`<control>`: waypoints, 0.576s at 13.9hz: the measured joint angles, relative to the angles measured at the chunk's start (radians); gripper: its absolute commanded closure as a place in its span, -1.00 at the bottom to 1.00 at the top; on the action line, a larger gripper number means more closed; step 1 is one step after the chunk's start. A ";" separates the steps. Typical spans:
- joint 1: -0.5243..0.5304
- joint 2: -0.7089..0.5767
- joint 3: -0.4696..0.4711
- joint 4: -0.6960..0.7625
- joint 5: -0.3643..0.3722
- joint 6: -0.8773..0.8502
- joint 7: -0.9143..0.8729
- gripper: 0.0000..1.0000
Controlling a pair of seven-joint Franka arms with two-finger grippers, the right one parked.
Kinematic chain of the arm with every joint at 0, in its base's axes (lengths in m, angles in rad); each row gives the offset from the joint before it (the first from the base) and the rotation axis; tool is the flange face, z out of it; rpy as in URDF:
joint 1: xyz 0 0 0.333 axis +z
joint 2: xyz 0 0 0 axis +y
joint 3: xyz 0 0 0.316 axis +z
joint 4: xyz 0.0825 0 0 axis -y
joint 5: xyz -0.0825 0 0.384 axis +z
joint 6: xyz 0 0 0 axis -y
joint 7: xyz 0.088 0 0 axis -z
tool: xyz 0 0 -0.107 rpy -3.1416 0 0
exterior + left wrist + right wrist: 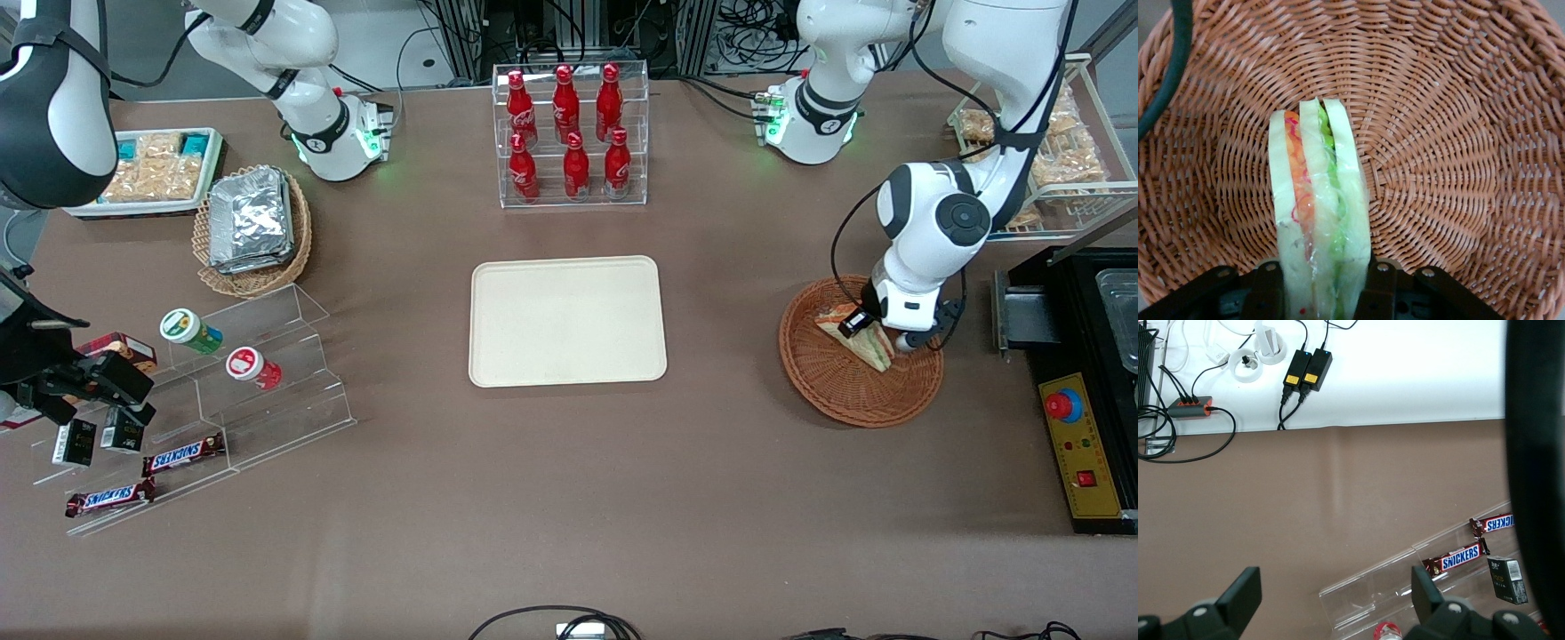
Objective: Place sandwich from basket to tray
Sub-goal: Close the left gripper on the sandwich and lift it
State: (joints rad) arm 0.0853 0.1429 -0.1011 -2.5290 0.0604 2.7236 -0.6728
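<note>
The sandwich (861, 339) is a clear-wrapped wedge of pale bread with orange and green filling, in the round orange-brown wicker basket (853, 391) toward the working arm's end of the table. My left gripper (876, 336) is down in the basket, shut on the sandwich. In the left wrist view the sandwich (1318, 213) stands on edge between the two black fingers (1381, 293), which press both bread faces, with the basket (1451, 133) weave under it. The cream-beige tray (567, 320) lies bare at the table's middle.
A clear rack of red bottles (569, 133) stands farther from the front camera than the tray. A black control box with a red button (1080, 436) sits beside the basket. A tan basket of foil packets (252, 227) and acrylic steps with snacks (204, 400) lie toward the parked arm's end.
</note>
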 measured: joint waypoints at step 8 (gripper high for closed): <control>-0.002 -0.130 -0.006 0.206 0.002 -0.397 0.122 1.00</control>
State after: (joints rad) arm 0.0836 0.0125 -0.1073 -2.3230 0.0620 2.3268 -0.5510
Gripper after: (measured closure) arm 0.797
